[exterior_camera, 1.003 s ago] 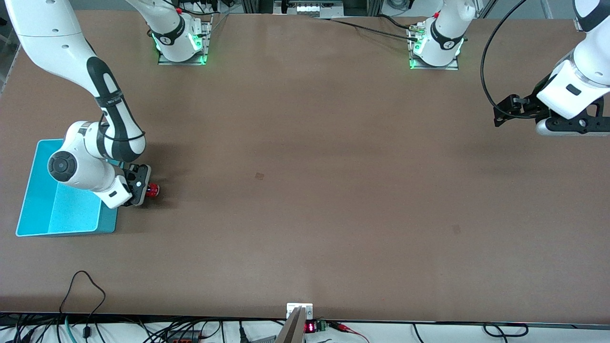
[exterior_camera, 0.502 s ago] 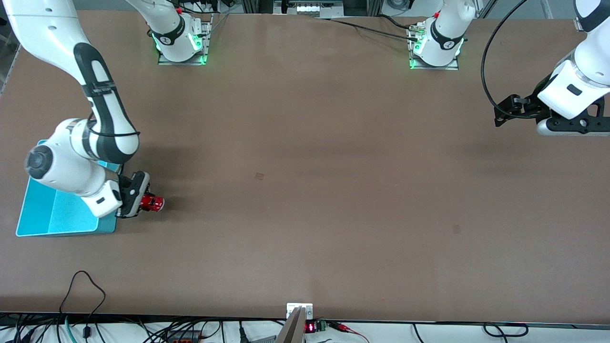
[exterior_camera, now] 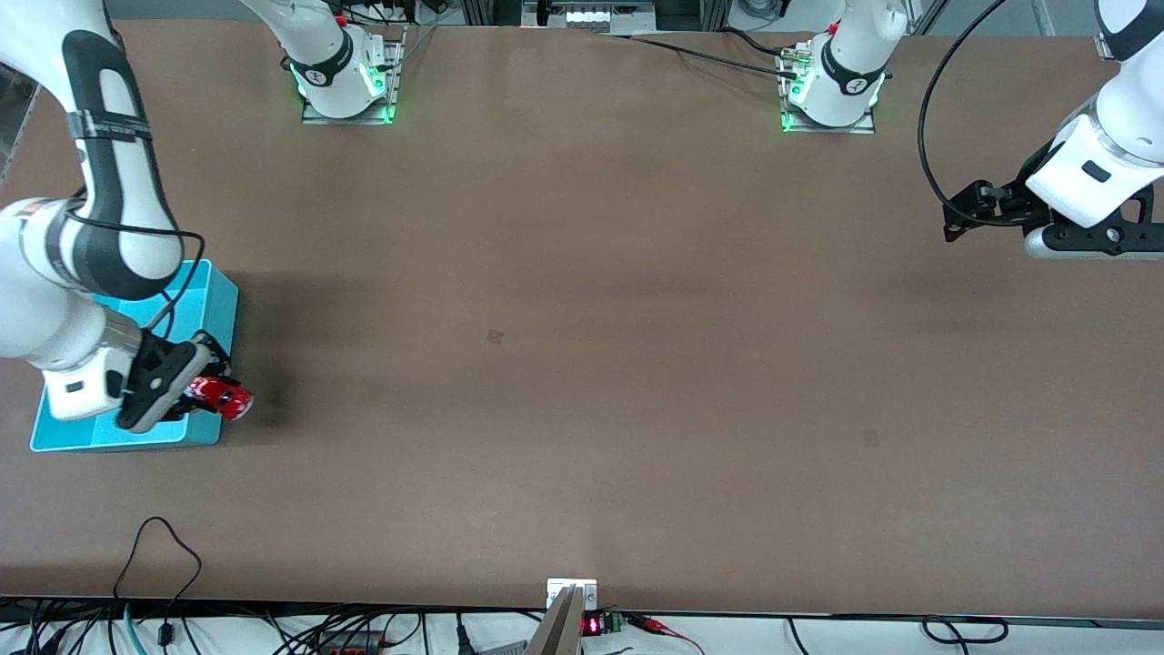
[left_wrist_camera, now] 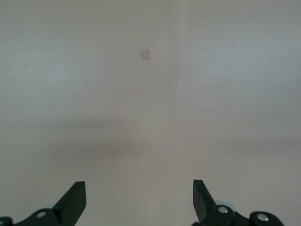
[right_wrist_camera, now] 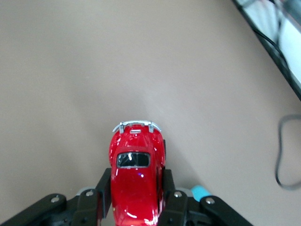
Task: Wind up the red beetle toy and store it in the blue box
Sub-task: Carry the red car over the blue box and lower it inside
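The right tool (exterior_camera: 211, 393) is clamped on the red beetle toy (exterior_camera: 221, 398), its two black fingers (right_wrist_camera: 102, 187) pressed against the car's flanks. In the right wrist view the toy (right_wrist_camera: 137, 176) sticks out past the fingertips with its silvery bumper leading. The right tool and its car hang in the air over the corner of the blue box (exterior_camera: 207, 289) nearest the front camera and the table's middle, the car's tip reaching out past the box wall over the bare brown surface (exterior_camera: 582, 364).

One toy car and one box are in sight. The box sits at the right arm's end of the surface, largely covered by that arm.

The left tool (exterior_camera: 952, 216) waits in the air over the left arm's end of the surface, its two fingers (left_wrist_camera: 73, 200) spread wide with nothing between them.

Two green-lit arm bases stand along the edge of the surface farthest from the front camera. No writing on the toy or the box can be read.
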Controlling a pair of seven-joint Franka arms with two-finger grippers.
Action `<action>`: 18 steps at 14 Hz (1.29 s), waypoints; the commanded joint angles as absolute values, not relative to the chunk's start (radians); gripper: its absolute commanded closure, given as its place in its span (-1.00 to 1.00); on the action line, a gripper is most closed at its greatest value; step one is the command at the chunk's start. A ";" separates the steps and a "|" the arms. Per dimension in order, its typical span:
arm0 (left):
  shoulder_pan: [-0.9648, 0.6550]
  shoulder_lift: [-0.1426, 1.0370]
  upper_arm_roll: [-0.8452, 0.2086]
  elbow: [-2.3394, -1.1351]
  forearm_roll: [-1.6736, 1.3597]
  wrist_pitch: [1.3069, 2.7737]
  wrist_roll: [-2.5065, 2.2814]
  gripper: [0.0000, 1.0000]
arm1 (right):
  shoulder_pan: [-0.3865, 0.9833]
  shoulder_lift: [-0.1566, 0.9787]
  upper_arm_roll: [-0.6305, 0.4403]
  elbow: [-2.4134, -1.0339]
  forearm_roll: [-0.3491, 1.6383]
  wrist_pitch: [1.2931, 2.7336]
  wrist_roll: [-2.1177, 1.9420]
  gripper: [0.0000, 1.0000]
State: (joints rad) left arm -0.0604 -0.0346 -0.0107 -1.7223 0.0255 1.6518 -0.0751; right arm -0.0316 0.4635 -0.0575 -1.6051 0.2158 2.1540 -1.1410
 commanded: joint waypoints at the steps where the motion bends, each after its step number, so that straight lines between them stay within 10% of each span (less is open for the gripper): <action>1: -0.057 -0.028 -0.014 -1.697 0.020 1.631 -0.057 -1.00 | -0.046 0.472 -0.089 -1.574 0.233 2.121 -1.043 1.00; 18: -0.055 -0.028 -0.009 -1.697 0.018 1.632 -0.055 -1.00 | -0.204 0.541 -0.112 -1.637 0.184 2.123 -0.479 1.00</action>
